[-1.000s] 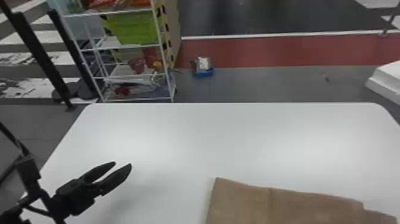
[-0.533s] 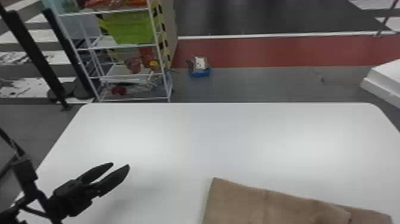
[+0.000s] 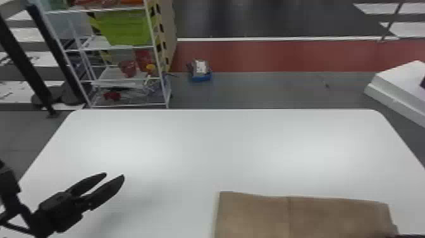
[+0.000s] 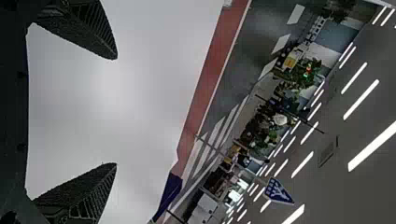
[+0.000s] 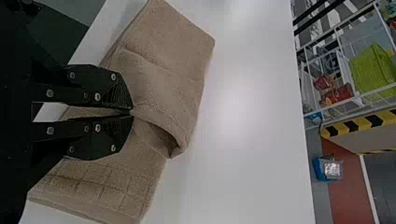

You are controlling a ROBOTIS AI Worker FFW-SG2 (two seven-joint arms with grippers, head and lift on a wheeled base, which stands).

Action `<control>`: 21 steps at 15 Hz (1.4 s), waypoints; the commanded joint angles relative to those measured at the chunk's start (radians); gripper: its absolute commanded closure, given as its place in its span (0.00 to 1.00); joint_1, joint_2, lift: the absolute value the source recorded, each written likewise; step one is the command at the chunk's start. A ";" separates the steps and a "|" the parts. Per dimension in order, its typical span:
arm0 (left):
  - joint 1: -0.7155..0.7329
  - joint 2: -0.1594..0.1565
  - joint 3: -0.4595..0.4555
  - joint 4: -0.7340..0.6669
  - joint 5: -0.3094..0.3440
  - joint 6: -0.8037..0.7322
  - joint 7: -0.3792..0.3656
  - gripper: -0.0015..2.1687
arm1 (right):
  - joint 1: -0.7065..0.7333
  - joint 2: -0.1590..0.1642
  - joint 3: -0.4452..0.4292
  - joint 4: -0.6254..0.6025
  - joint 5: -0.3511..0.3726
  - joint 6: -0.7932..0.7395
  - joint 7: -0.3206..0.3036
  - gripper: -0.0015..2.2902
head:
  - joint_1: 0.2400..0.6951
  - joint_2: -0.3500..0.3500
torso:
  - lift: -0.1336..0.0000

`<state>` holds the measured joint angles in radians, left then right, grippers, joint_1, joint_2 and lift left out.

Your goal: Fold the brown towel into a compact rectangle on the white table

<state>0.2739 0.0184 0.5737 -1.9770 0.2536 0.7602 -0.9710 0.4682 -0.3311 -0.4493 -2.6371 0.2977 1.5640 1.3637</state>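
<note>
At about 5 o'clock on the white surface (image 3: 189, 142) in the head view, the brown towel (image 3: 303, 215) sits caught in the right gripper (image 5: 132, 112).

In the right wrist view, the 2 fingers are clenched on a raised fold of the towel, their tips touching the cloth, with towel spreading out to either side of them; the fold bulges up and opens in a small hollow beside the tips. At about 8 o'clock in the head view, the left gripper (image 3: 114, 176) hangs over the surface, its 2 fingers parted, well apart from the towel, which lies toward 3 to 4 o'clock from them.
</note>
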 commanded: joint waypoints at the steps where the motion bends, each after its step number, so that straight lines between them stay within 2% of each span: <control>1: -0.004 0.000 -0.008 0.003 -0.004 0.000 0.002 0.03 | 0.029 0.018 -0.003 0.029 0.020 0.008 0.003 0.45 | 1.00 0.54 | 0.07; 5: 0.001 -0.002 -0.009 0.004 -0.005 0.000 0.000 0.03 | 0.000 0.014 0.086 0.169 0.106 0.008 0.003 0.45 | 1.00 0.49 | 0.07; 8: 0.002 -0.002 -0.009 0.007 -0.007 0.000 0.000 0.03 | -0.033 0.015 0.130 0.218 0.115 0.008 -0.012 0.45 | 1.00 0.49 | 0.07; 11: 0.002 -0.003 -0.008 0.007 -0.007 0.000 0.000 0.03 | -0.034 0.015 0.070 0.144 0.072 0.008 0.003 0.45 | 1.00 0.50 | 0.07; 14: 0.002 -0.003 -0.008 0.007 -0.007 0.000 0.000 0.03 | -0.010 0.021 -0.108 0.043 -0.035 0.008 0.003 0.45 | 1.00 0.49 | 0.07; 16: -0.001 -0.002 -0.009 0.010 -0.007 0.000 0.000 0.03 | 0.017 0.021 -0.187 0.034 -0.065 0.008 0.003 0.45 | 1.00 0.46 | 0.07; 19: -0.004 -0.002 -0.012 0.018 -0.007 -0.003 0.002 0.03 | 0.066 0.033 -0.166 0.078 -0.018 0.008 0.003 0.45 | 1.00 0.38 | 0.07; 21: -0.004 0.000 -0.012 0.018 -0.007 -0.003 0.000 0.03 | 0.064 0.029 -0.094 0.147 0.066 0.008 0.003 0.45 | 1.00 0.36 | 0.07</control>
<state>0.2701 0.0174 0.5620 -1.9593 0.2469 0.7586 -0.9707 0.5315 -0.3002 -0.5930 -2.5350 0.3036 1.5640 1.3622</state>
